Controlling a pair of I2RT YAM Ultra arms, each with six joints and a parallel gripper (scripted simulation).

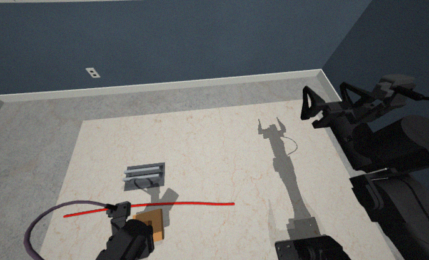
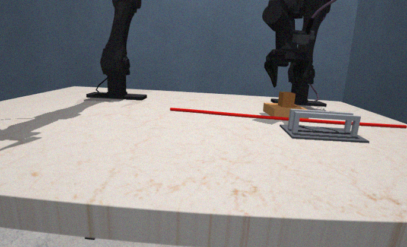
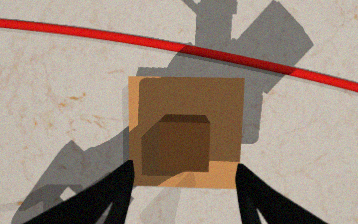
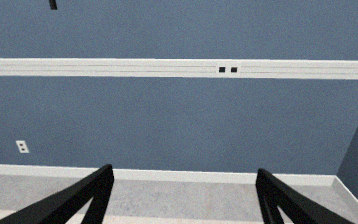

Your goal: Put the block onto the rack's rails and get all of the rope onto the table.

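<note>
The orange block (image 1: 157, 217) (image 2: 286, 99) (image 3: 195, 95) stands on the table, a square base with a smaller knob on top. My left gripper (image 2: 288, 83) (image 3: 184, 169) is open and empty above it, fingers pointing down. The grey rack (image 1: 142, 170) (image 2: 327, 138) has two raised rails with nothing on them. The red rope (image 1: 203, 203) (image 2: 229, 114) (image 3: 105, 36) lies on the table between block and rack. Both its ends show on the table top, one near the side edge. My right gripper (image 1: 324, 84) (image 4: 183, 173) is open and empty, raised away from these things.
The left arm hides part of the block and rope in the top view. The pale table (image 1: 203, 145) (image 2: 168, 159) has its side edge near the rope's end. The right arm stands at the opposite side, with walls beyond.
</note>
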